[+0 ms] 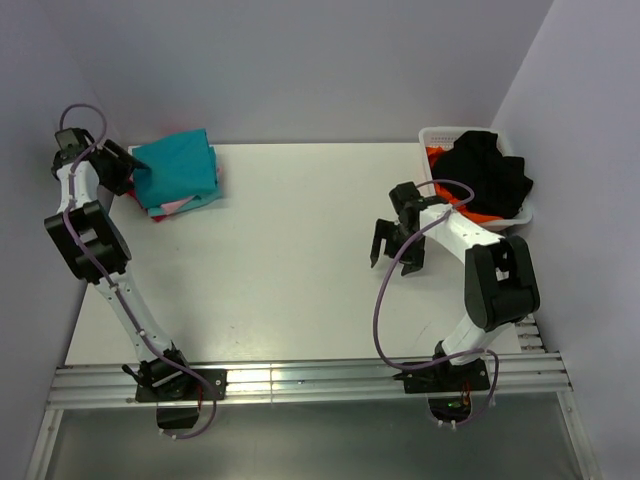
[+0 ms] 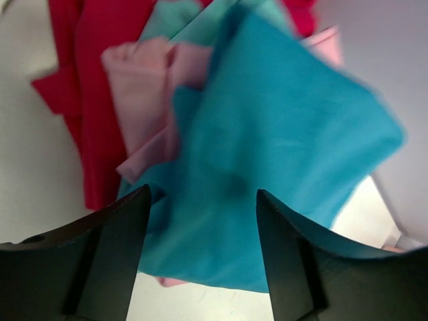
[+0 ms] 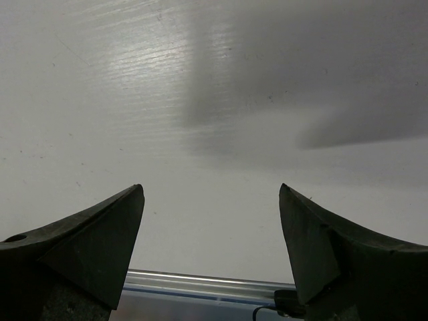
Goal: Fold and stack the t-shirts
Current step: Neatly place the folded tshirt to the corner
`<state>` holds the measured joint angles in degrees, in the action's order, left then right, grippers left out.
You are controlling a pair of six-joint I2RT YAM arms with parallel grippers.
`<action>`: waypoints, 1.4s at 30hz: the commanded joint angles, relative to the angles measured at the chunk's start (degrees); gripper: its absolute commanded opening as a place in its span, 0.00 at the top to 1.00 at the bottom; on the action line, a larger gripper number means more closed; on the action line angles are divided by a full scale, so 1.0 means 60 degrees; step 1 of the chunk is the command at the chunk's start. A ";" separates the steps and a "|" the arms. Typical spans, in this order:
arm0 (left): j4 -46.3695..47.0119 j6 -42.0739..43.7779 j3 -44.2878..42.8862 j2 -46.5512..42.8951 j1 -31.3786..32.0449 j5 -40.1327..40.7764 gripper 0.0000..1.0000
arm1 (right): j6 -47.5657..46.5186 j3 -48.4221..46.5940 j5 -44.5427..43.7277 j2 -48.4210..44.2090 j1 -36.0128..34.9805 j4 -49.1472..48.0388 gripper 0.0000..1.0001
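One stack of four lies at the far left of the table: the teal t-shirt on top, with the pink t-shirt, red t-shirt and lighter teal t-shirt showing at its edges. The left gripper is over its left side, jaws apart, grasping nothing. The right gripper, also spread, hangs over the table near one white basket.

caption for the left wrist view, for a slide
Left hand open over teal t-shirt, atop pink t-shirt and red t-shirt
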<state>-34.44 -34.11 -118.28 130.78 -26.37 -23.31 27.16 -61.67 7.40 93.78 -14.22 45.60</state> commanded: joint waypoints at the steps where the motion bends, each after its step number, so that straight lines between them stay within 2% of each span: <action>1: -0.0106 -0.0292 0.0595 0.0074 -0.0205 -0.0114 0.29 | 0.0015 0.0185 0.0027 -0.0629 0.0070 -0.0057 0.12; 7: -0.0120 -0.0190 0.1562 -0.1433 -0.0190 0.0674 0.27 | 0.0132 0.0142 0.0070 -0.0995 0.0070 -0.0116 0.12; 14: 0.0641 -0.0379 0.4811 -0.5152 -0.0117 0.2008 0.29 | -0.0117 -0.1774 0.0320 -0.2093 -0.0003 0.0411 0.11; 16: 0.0423 -0.0424 0.4961 -0.6018 0.0248 0.2491 0.30 | -0.0321 -0.2581 0.0524 -0.2430 -0.0018 0.0558 0.10; 19: 0.0071 -0.0175 0.4991 -0.7043 0.1330 0.3370 0.30 | -0.0439 -0.3504 0.0613 -0.2884 -0.0047 0.0792 0.09; 21: 0.0216 0.0044 0.5560 -0.7919 0.2341 0.3330 0.29 | -0.0425 -0.3988 0.0627 -0.3279 -0.0062 0.0881 0.08; 24: 0.0100 -0.0145 0.6819 -0.9076 0.3251 0.2613 0.30 | -0.0206 -0.4136 0.0773 -0.3967 -0.0062 0.0677 0.06; 25: 0.0114 -0.0232 0.7693 -0.9430 0.3484 0.2495 0.30 | -0.0074 -0.4092 0.0846 -0.4172 -0.0062 0.0574 0.06; 28: 0.0071 -0.0452 0.9305 -1.0982 0.4319 0.2625 0.31 | 0.0234 -0.3873 0.1051 -0.5152 -0.0076 0.0092 0.04; 31: -0.0178 -0.0687 0.9999 -1.2491 0.4862 0.2989 0.30 | 0.0351 -0.3784 0.1227 -0.5638 -0.0091 -0.0013 0.04; 36: -0.0208 -0.0600 0.9563 -1.4498 0.5333 0.3591 0.28 | 0.0381 -0.3609 0.1521 -0.6371 -0.0194 -0.0290 0.04; 42: -0.0545 -0.0014 0.8844 -1.4853 0.5449 0.4339 0.29 | 0.0016 -0.3462 0.0878 -0.7060 -0.0208 -0.0248 0.03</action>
<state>-37.60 -36.42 -63.79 40.64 5.67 -1.02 28.84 -82.63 14.61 53.17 -15.03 45.95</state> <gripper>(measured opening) 0.713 0.972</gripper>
